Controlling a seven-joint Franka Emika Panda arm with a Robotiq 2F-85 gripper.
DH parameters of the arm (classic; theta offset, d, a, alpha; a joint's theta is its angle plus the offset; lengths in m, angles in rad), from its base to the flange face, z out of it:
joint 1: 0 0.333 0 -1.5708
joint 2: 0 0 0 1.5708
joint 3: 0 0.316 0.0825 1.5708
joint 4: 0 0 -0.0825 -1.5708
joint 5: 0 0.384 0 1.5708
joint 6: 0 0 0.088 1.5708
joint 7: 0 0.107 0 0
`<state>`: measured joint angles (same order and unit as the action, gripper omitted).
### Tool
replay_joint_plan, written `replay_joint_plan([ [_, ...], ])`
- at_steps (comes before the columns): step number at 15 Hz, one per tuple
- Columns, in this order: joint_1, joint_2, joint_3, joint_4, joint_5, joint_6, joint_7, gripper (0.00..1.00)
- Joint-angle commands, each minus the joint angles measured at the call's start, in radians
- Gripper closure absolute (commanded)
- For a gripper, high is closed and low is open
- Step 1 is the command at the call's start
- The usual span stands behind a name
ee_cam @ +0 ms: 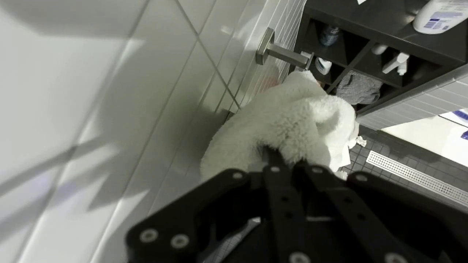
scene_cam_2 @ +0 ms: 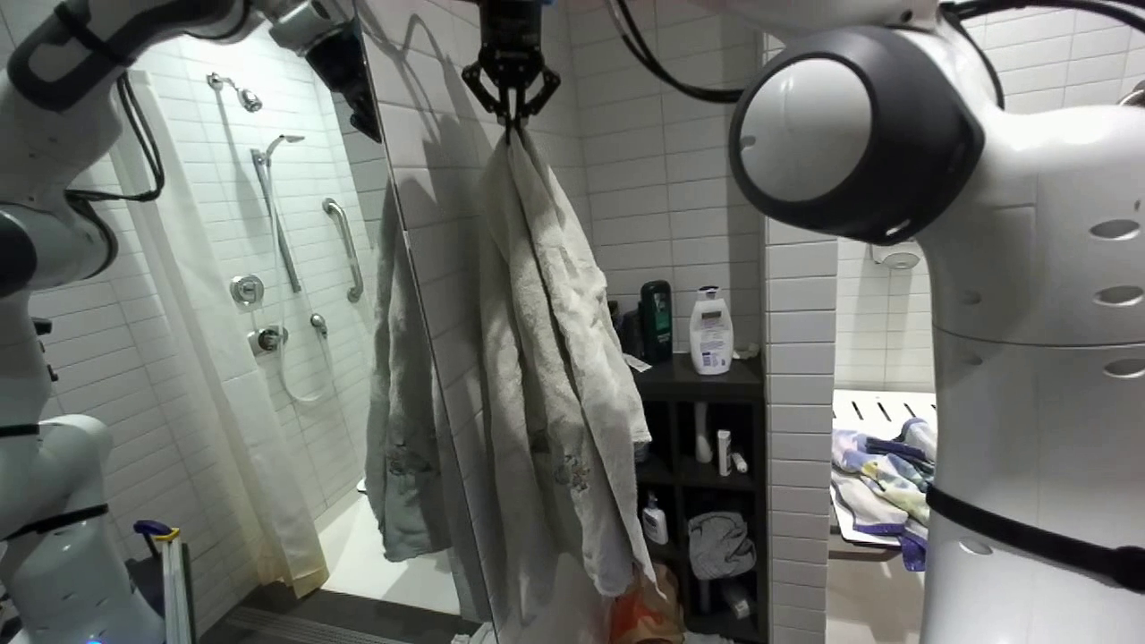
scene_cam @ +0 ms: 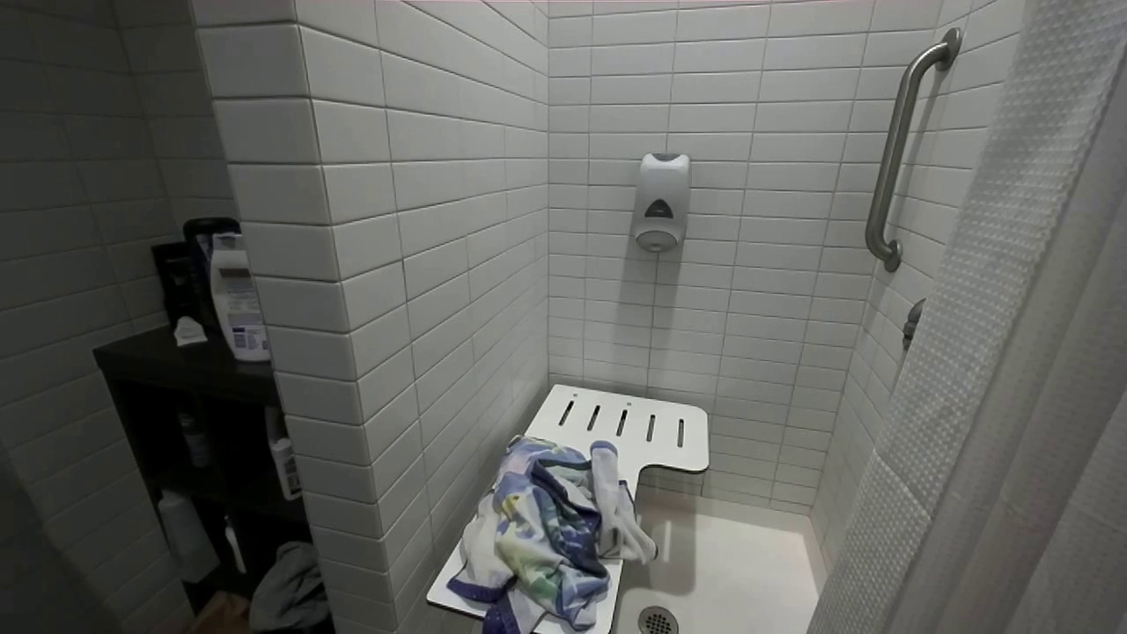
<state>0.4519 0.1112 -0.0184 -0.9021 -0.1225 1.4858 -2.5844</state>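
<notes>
In an exterior view, the black two-fingered gripper [scene_cam_2: 513, 127] points down toward six o'clock, its jaws pressed together and pinching the gathered top of a cream, plush terry towel [scene_cam_2: 564, 358]. The towel hangs below in long, loose folds, its lower part flaring out toward five o'clock. In the wrist view, the bunched pile sits at twelve o'clock from the gripper, and a squared metal wall fixture [ee_cam: 287, 56] shows beyond it, also at twelve; whether the two touch is hard to tell.

The towel looks soft and limp, probably fairly light, and hardly fragile; its thick pile should resist slipping. With its weight seemingly drawn to one gather, it could sway, and a fold caught only by its edge might work loose. The best hold seems to be a deep bite through several layers at the top, as here.

At about five o'clock from the gripper stands a dark brown cubby shelf [scene_cam_2: 698, 380], with a white plastic bottle [scene_cam_2: 711, 335] and a dark green bottle [scene_cam_2: 657, 322] on top. Between four and five, past a white-tiled wall [scene_cam_2: 801, 358], a crumpled blue, yellow and white cloth [scene_cam_2: 884, 487] lies on a white slotted bench [scene_cam: 660, 453], visible in both exterior views.
</notes>
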Motion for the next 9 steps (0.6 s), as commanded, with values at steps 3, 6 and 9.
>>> replay_joint_plan([
  [3,-0.009,0.081,-0.005,0.043,0.0,0.098,-0.005,0.98],
  [6,-0.025,0.081,-0.02,0.035,-0.031,0.114,-0.04,0.98],
  [9,-0.059,0.102,0.007,0.044,-0.064,0.121,-0.017,0.98],
])
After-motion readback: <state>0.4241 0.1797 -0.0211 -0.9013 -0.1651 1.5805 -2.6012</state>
